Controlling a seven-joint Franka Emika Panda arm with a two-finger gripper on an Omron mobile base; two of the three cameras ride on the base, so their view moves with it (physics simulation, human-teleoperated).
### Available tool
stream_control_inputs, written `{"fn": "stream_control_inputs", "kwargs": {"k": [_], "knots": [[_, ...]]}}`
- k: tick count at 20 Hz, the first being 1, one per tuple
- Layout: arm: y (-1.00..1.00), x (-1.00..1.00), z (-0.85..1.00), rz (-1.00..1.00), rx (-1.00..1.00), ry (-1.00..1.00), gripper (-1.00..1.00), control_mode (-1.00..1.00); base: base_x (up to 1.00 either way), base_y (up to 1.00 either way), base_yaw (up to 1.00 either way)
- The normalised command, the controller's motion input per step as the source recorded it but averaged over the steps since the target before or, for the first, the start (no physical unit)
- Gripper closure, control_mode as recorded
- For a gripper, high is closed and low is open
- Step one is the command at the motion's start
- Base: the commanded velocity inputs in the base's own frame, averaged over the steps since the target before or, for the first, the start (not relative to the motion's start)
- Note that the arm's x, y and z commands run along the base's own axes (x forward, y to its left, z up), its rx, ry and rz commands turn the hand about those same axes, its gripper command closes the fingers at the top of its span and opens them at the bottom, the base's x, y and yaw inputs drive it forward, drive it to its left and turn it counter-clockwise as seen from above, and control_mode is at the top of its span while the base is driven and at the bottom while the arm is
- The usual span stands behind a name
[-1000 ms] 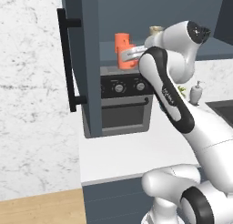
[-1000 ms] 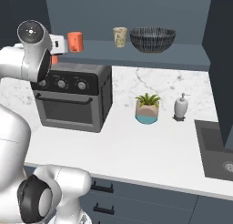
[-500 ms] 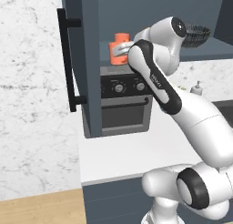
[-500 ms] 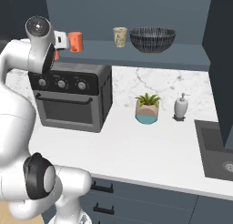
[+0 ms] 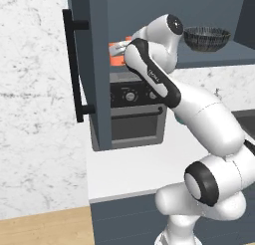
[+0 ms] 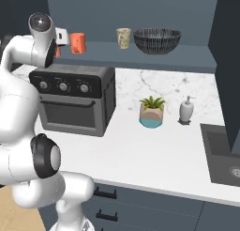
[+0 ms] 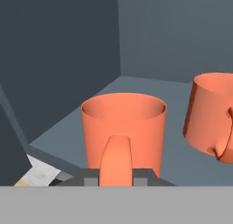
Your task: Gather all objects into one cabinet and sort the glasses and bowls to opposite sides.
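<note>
Two plain orange cylindrical cups (image 7: 123,132) (image 6: 78,43); beige faintly patterned cup (image 6: 123,38); wide dark grey-black bowl with fine pale speckling (image 6: 157,40); dark slate-blue wall cabinet (image 6: 154,56) with long black bar handle (image 5: 74,72); teal-and-beige plant pot with green leaves (image 6: 152,114); plain white counter (image 6: 154,155); dark grey toaster oven (image 6: 75,103).

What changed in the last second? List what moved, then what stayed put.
The arm's upper joints swung left in the left base view, carrying the tool and the held orange cup slightly further toward the left end of the cabinet shelf. The grip looks unchanged; nothing was released. The other orange cup, beige cup and bowl stayed in place.
</note>
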Motion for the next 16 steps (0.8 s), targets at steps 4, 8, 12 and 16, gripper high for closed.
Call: {"fn": "stream_control_inputs", "kwargs": {"k": [4,8,12,16], "knots": [[0.17,0.34,-0.26,0.00,0.00,0.00,1.00,-1.00,0.00,0.00,0.00],[0.16,0.38,-0.22,0.00,0.00,0.00,1.00,-1.00,0.00,0.00,0.00],[0.15,0.33,-0.18,0.00,0.00,0.00,1.00,-1.00,0.00,0.00,0.00],[0.06,0.12,-0.31,0.00,0.00,-0.02,1.00,-1.00,0.00,0.00,0.00]]}}
